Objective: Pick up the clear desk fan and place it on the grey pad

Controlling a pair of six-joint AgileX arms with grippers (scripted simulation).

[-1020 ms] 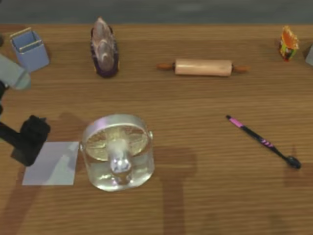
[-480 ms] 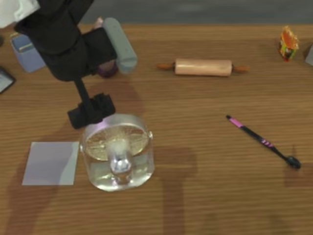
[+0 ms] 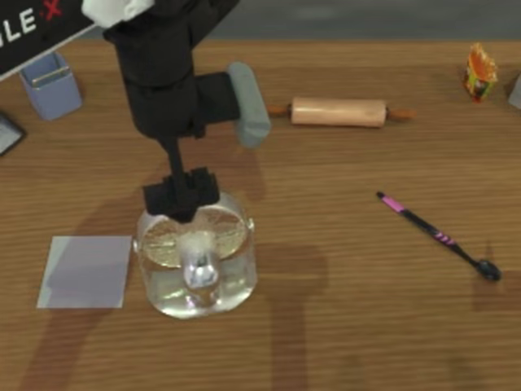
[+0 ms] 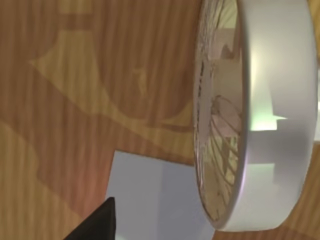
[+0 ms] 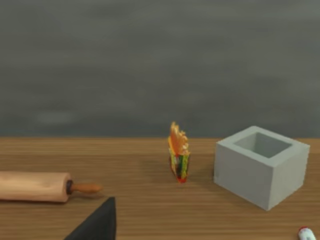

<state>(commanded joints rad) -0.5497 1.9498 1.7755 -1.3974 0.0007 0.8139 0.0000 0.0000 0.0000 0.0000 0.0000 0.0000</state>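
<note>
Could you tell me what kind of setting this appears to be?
Likely a simulated tabletop test bench: a wooden table scattered with unrelated items such as a rolling pin, toothbrush and clear desk fan.

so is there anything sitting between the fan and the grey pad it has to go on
Nothing visible. The grey pad lies flat just left of the fan, with only a thin strip of bare table between them. The left tool is over the fan's far rim.

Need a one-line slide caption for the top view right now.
Left gripper poised over the far rim of the clear desk fan, with the grey pad lying bare beside the fan on its left.
</note>
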